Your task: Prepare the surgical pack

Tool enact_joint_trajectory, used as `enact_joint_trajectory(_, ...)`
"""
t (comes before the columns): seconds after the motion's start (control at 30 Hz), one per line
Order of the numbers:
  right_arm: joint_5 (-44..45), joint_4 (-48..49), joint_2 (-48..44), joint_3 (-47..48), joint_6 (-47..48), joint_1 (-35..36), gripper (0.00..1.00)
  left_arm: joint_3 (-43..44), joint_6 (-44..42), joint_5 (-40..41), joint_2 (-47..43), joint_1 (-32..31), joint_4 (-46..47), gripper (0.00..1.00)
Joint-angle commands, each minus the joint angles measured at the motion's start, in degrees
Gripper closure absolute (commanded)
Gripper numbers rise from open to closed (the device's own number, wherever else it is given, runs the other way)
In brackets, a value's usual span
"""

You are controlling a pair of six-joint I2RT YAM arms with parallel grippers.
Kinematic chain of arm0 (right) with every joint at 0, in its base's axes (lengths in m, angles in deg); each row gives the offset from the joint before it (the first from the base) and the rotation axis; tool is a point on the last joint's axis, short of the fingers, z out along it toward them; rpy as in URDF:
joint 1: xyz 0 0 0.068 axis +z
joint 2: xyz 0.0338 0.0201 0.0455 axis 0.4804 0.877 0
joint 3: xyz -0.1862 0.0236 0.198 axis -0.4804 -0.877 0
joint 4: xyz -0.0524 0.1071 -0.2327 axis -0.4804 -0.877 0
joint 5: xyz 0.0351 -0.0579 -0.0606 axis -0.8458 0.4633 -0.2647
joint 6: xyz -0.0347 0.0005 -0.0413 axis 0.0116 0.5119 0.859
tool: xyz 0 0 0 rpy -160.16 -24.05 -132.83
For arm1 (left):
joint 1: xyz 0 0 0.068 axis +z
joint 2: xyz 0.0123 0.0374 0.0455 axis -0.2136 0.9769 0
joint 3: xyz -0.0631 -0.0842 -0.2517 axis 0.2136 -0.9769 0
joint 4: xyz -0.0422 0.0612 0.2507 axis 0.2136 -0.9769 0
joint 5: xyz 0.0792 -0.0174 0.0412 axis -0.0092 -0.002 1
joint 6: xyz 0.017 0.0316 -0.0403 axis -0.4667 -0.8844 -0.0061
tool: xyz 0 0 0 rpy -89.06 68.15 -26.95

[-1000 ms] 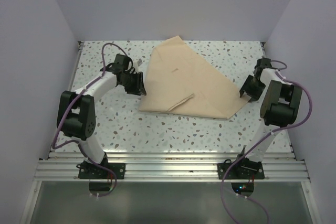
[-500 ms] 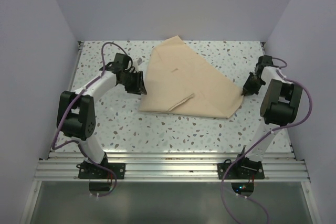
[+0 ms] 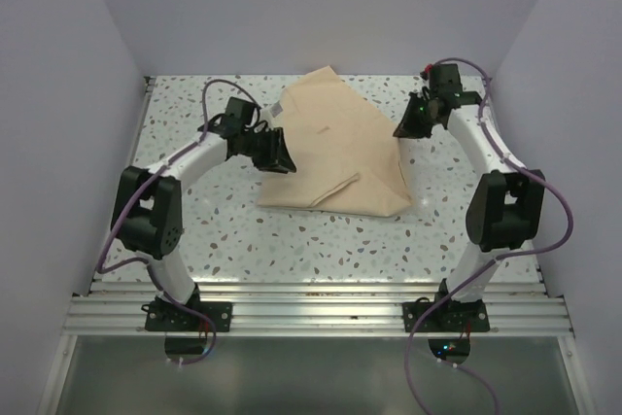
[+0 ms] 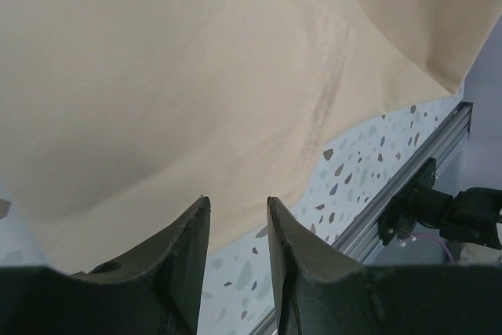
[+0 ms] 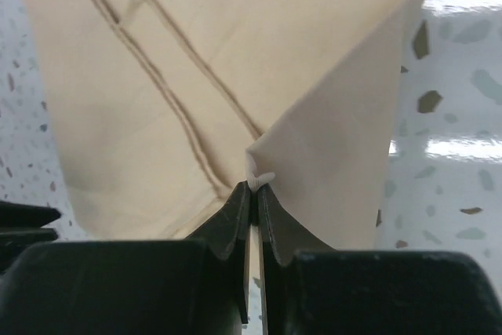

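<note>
Since the frame a second before, the beige cloth [image 3: 326,138] had lost its outstretched right corner from the tabletop [image 3: 292,230]. The right arm had swung inward from the right edge and somewhat toward the far side and drawn that corner up and inward, so the sheet's right part was doubled over. The left arm had edged a little rightward, onto the left border.

The cloth lay mid-tabletop, toward the far side, partly folded. No tray, instruments or gauze showed, and whether any sat beneath could not be told. The right gripper [image 5: 252,187] had its fingers pressed together on the raised corner, with a small bunched bit of the cloth poking out at the tips. The left gripper [image 4: 238,208] had its fingers a narrow gap apart with nothing between them, poised at the cloth's left edge; whether it touched the cloth could not be told.

The step in hand looked like folding the right corner across. Doing it well would likely mean carrying the corner low and straight toward the middle. The pinch should stay firm until the flap lay flat, with the left fingers pinning the sheet against sliding.

No brand, label or writing was legible; only stitched hems showed.
</note>
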Motion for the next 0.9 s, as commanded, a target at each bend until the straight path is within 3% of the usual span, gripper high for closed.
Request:
enact_joint_trajectory(0.0, -4.22, -1.44, -3.22, 5.20, -2.48, 3.29, 1.00, 2.07, 4.30, -3.51, 2.63, -4.37, 5.30, 0.62)
enact_joint_trajectory(0.2, -7.20, -2.76, -3.49, 9.34, -3.89, 6.37, 1.00, 7.07, 9.23, -4.13, 8.08, -10.44, 8.13, 0.63)
enact_joint_trajectory(0.87, -14.86, 0.14, -4.54, 19.00, -14.61, 12.88, 1.00, 5.14, 8.88, -2.37, 12.65, -12.56, 8.31, 0.65)
